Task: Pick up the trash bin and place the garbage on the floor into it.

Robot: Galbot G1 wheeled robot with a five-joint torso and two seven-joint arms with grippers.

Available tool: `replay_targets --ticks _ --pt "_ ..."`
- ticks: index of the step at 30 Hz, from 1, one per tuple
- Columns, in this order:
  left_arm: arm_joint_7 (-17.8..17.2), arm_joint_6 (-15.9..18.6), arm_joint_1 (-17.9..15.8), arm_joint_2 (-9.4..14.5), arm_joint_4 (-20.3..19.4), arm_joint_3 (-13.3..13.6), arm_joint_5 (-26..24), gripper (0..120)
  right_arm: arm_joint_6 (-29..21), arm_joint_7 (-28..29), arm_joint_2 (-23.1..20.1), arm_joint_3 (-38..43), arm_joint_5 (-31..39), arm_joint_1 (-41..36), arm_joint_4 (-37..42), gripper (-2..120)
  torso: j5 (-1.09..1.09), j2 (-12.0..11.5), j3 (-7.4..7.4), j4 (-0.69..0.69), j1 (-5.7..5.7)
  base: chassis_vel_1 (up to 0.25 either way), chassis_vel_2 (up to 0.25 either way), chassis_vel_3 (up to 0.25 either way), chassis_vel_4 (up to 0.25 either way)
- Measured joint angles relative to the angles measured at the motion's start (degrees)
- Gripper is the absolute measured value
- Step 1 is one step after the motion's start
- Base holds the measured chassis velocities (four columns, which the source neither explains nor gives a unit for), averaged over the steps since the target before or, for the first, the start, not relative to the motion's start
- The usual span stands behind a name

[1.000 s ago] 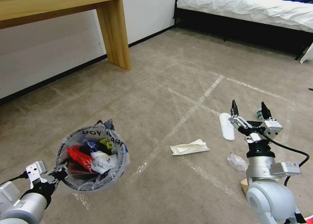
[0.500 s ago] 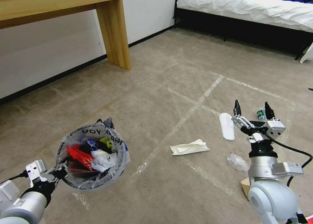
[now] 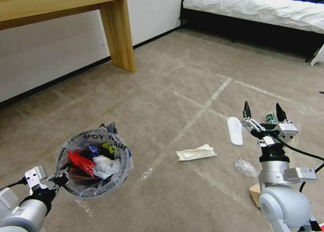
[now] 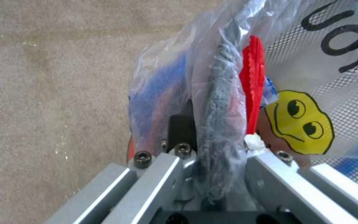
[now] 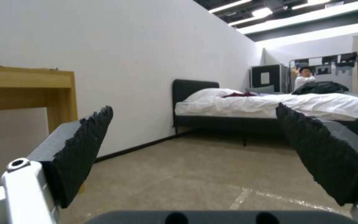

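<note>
My left gripper (image 3: pixel 60 180) is nearest me, pinched on the rim of the trash bin (image 3: pixel 92 162); in the left wrist view the fingers (image 4: pixel 266 174) close on the bagged edge (image 4: pixel 218 124), with the liner's yellow mark (image 4: pixel 301 127) just beside them. Over the last second the bin has drifted only slightly toward my left and stayed off the carpet, with its red wrapper (image 3: pixel 79 161) and white tissue (image 3: pixel 104 166) still inside. I read that as a steady carry.

My right gripper (image 3: pixel 263 115) has its fingers spread wide, empty, pointing up and away from me. It has slid a little farther out and to my right since a second ago, so it now stands in front of the small green-labelled bottle (image 3: pixel 270 118), just beside the white slipper sole (image 3: pixel 235 130). The crumpled clear wrapper (image 3: pixel 245 167) and the tan paper (image 3: pixel 255 193) lie close to that arm, the white tissue (image 3: pixel 196 152) toward the middle of the floor (image 3: pixel 175 90).

My judgement: several pieces are binned, at least five remain, and the right arm is lining up on the bottle or the sole.
</note>
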Motion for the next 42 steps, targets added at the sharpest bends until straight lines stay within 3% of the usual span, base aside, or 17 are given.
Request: replay_targets --ticks 8,42 --pt "0.81 0.0 -0.21 -0.94 -0.07 0.63 1.15 1 0.43 -0.02 0.81 0.48 -1.05 -0.87 0.39 100 0.0 0.01 0.0 0.0 0.0 0.0 0.0 0.0 0.0" --pt "1.16 -0.55 0.87 -0.27 -0.55 -0.81 1.18 1 -0.13 0.01 0.78 1.06 -1.22 -1.7 1.53 100 0.0 0.01 0.01 0.0 0.0 -0.002 -0.001 -0.001 -0.001"
